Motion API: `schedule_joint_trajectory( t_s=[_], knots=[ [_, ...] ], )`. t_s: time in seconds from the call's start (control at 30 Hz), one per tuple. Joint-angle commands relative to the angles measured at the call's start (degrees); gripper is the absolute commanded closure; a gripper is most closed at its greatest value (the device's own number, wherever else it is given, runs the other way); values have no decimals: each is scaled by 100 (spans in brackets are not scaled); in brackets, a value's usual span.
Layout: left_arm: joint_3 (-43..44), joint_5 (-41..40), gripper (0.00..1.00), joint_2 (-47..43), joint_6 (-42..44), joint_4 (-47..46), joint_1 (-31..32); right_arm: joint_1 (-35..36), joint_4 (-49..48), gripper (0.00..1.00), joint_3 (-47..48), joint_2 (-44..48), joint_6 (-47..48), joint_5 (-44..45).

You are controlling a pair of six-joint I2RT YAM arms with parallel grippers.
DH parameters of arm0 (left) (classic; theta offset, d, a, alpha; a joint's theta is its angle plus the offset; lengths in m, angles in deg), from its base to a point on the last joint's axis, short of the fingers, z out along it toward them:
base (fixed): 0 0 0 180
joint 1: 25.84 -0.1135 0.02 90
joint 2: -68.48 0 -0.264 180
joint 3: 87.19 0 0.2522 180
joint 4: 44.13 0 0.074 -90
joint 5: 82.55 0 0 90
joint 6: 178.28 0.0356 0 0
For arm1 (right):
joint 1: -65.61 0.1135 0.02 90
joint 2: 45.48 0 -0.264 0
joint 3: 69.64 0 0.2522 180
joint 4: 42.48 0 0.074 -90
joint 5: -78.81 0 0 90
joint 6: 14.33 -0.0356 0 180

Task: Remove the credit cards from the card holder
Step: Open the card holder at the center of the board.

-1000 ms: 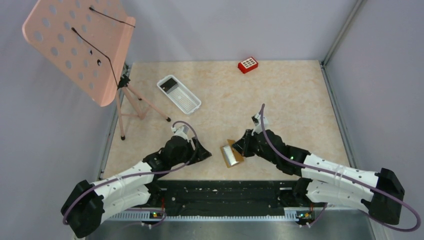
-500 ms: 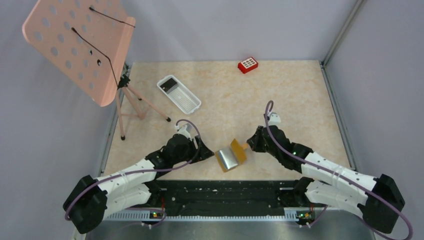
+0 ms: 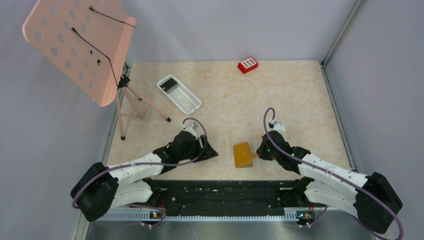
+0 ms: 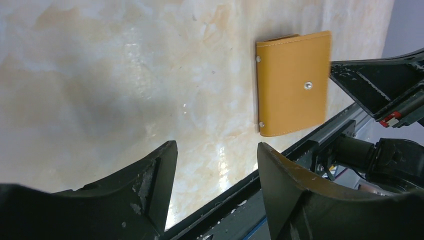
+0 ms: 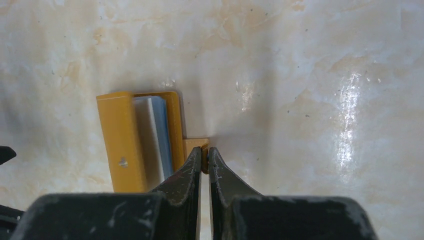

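Card holder (image 3: 243, 154) lying closed, right hand (image 5: 205, 159) pinching its tab, left hand (image 4: 216, 147) spread beside it, white tray (image 3: 185, 99) well behind

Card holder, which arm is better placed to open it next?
Probably the right arm: its jaws are pinched on the tab of the closed card holder. The left arm has open jaws, off to the side, not touching it.

1. A white mesh tray (image 3: 186, 100) lies slanted on the beige marbled table (image 3: 290, 95), at about 10 o'clock from the table's centre.
2. A small red block (image 3: 248, 65) with white squares sits near the far edge, at about 12 o'clock.
3. A pink perforated music stand (image 3: 80, 45) stands at 9 o'clock, with its tripod legs just beside the tray.
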Motion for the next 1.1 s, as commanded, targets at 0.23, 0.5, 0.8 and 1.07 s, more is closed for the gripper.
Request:
schedule_joint_trajectory(
  t_s=[0.23, 0.5, 0.8, 1.07],
  knots=[
    [1191, 376, 32, 805, 482, -642, 140, -57, -1078, 100, 1, 931, 336, -1387],
    [1341, 427, 31, 1241, 471, -758, 203, -60, -1090, 100, 141, 1032, 275, -1839],
    [1336, 461, 29, 1413, 487, -788, 215, -60, -1239, 100, 116, 1082, 290, -1991],
    [1479, 477, 28, 1386, 530, -739, 292, -60, -1357, 100, 212, 1099, 269, -2292]
  ],
)
